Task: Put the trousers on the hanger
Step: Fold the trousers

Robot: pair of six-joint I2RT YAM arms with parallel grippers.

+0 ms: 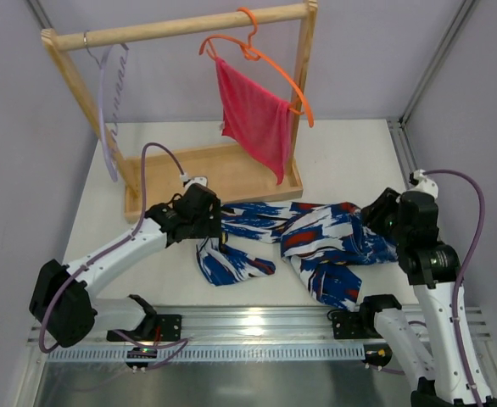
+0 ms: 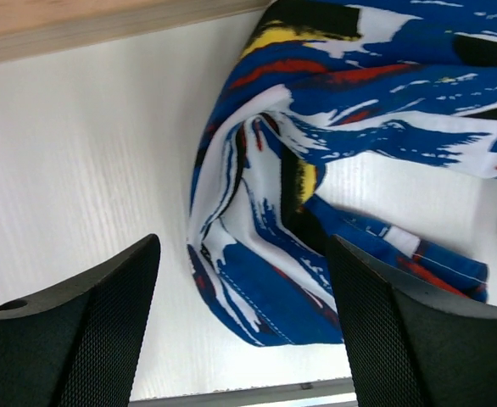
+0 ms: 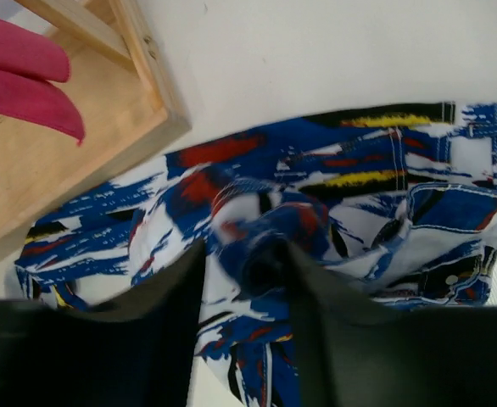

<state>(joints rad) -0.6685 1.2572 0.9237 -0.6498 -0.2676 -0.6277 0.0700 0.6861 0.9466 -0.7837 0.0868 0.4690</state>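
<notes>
Left pincer (image 2: 242, 250) stands spread above the blue, white, red and black brushstroke-print fabric trousers (image 2: 265, 280); right pincer (image 3: 245, 254) releases a bunched fold, hidden in the top view; garment crumpled.

Trousers (image 1: 316, 233) on table (image 1: 350, 153), before rack (image 1: 189, 32) with hanger (image 1: 103, 106)

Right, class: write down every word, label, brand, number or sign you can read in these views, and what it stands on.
None: no word, number, brand or sign is readable in any view.
The trousers bear only a brushstroke print, no letters.
The wooden rack shows no label.
</notes>
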